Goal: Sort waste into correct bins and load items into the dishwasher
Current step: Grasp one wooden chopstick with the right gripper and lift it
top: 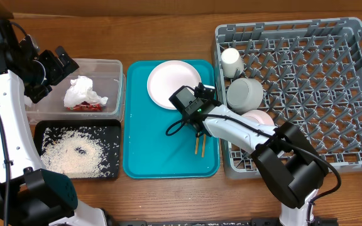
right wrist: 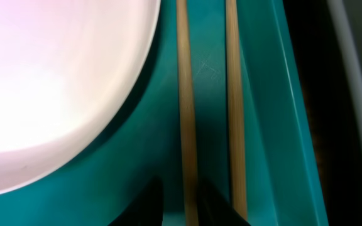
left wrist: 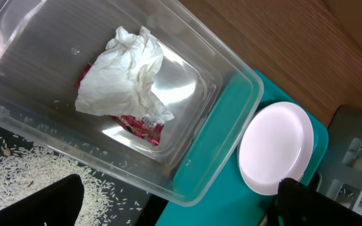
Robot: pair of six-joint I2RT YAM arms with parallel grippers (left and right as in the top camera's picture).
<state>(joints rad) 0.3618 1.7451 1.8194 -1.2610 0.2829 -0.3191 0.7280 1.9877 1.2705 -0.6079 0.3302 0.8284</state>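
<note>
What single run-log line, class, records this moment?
right fingers: straddling one chopstick on teal tray, grip unclear | left fingers: open above clear tub | napkin, sauce packet: in tub | plate: not yet racked

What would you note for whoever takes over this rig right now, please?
Left claw: open, empty, near the clear tub.
Right claw: straddling one of the chopsticks on the teal tray, nearly shut; grip unclear.
Done: napkin and sauce packet in tub, rice in black tray; cup, bowl, pink bowl in rack.
To do: chopsticks and small plate, both on teal tray, go to rack.
</note>
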